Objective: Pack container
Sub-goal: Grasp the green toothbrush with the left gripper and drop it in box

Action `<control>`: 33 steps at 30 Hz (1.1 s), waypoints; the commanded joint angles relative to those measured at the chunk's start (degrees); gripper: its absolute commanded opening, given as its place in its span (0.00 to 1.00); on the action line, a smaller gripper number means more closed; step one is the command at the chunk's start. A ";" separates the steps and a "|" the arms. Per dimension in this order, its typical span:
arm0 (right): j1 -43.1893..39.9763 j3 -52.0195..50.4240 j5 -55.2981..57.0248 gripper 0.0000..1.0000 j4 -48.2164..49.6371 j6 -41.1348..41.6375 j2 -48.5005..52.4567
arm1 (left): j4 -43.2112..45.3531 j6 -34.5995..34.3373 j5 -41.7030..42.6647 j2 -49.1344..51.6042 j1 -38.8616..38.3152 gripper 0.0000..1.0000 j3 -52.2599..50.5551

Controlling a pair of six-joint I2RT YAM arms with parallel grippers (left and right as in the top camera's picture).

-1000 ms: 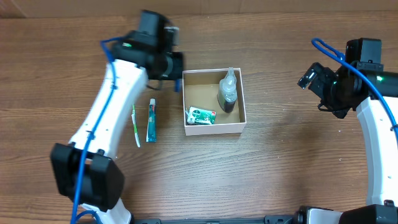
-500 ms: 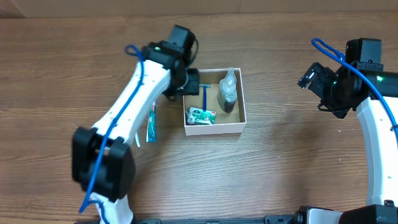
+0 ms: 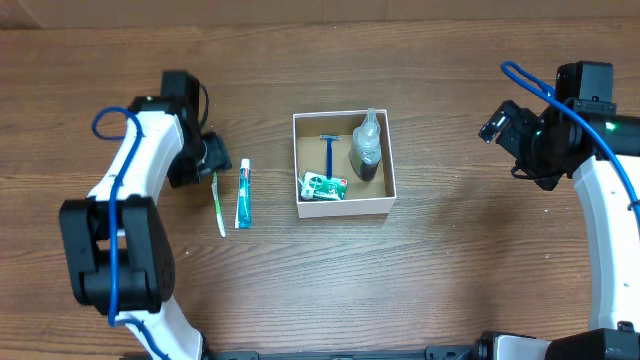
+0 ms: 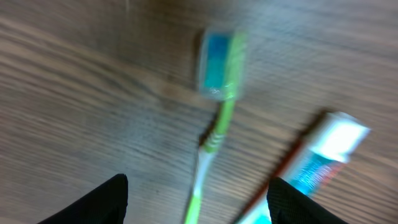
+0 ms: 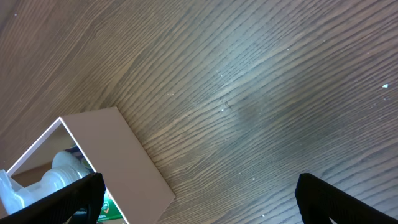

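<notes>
The container, a small square box with white walls and a brown inside, stands mid-table. In it lie a blue razor, a clear bottle and a green packet. Left of it, a green-and-white toothbrush and a toothpaste tube lie side by side on the wood. My left gripper hovers open over the toothbrush's head end. In the left wrist view the toothbrush runs between its spread fingers, untouched. My right gripper hangs open and empty, far right of the container.
The right wrist view shows the container's outer wall at lower left, with the bottle behind it. The toothpaste tube lies just right of the toothbrush, near my left gripper's right finger.
My left arm swung over the container, let the blue razor go into it, opened, and swept back left to above the toothbrush. The right arm has not moved.
</notes>
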 commanded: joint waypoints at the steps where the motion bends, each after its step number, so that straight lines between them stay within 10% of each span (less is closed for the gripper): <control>1: -0.04 0.17 0.35 1.00 0.28 0.28 -0.13 | 2.71 3.56 0.50 3.10 0.15 0.71 -3.13; 6: -0.04 0.17 0.35 1.00 0.28 0.26 -0.13 | 4.44 3.87 0.48 7.08 0.15 0.64 -3.48; 9: -0.04 0.17 0.35 1.00 0.28 0.26 -0.13 | 4.74 3.96 0.52 7.69 0.15 0.45 -3.48; 11: -0.04 0.17 0.35 1.00 0.28 0.28 -0.13 | 3.74 3.96 0.50 7.15 0.15 0.12 -3.21; 14: -0.04 0.17 0.35 1.00 0.28 0.28 -0.13 | 1.11 3.98 0.48 6.62 0.15 0.04 -1.88; 25: -0.04 0.17 0.35 1.00 0.28 0.26 -0.13 | -11.80 3.89 1.42 -5.86 -5.25 0.04 13.77; 33: -0.04 0.17 0.35 1.00 0.28 0.28 -0.13 | -2.01 1.09 0.87 -10.56 -22.53 0.04 16.00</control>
